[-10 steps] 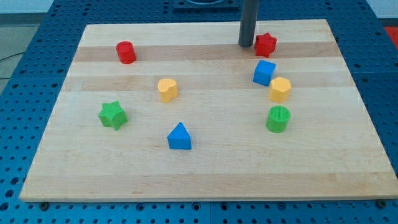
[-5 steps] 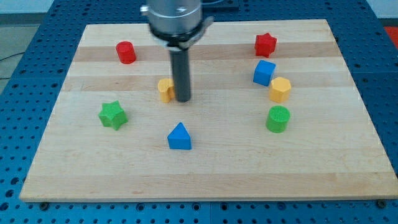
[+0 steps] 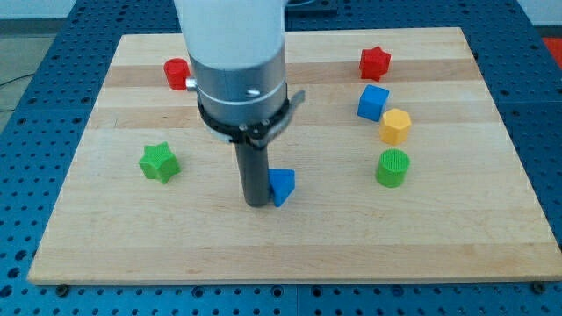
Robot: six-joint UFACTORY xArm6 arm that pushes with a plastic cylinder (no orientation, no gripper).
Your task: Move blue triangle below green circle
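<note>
Nearest the view's bottom, my tip (image 3: 257, 204) rests on the desk (image 3: 132, 254), touching the left side of the blue triangle (image 3: 282, 185), which the rod partly hides. No gripper exists on this arm, so there is no open or closed state to report. The green circle (image 3: 392, 168) stands well apart toward the view's right, at about the same level. By my judgement the task is barely begun: the triangle must yet travel right and end nearer the view's bottom than the circle. Counting outward: one green star (image 3: 159, 162) at left, one yellow hexagon-like block (image 3: 395, 126), one blue cube (image 3: 373, 102), one red star (image 3: 375, 62), one red block (image 3: 176, 73) beside the arm. Seven blocks show.
</note>
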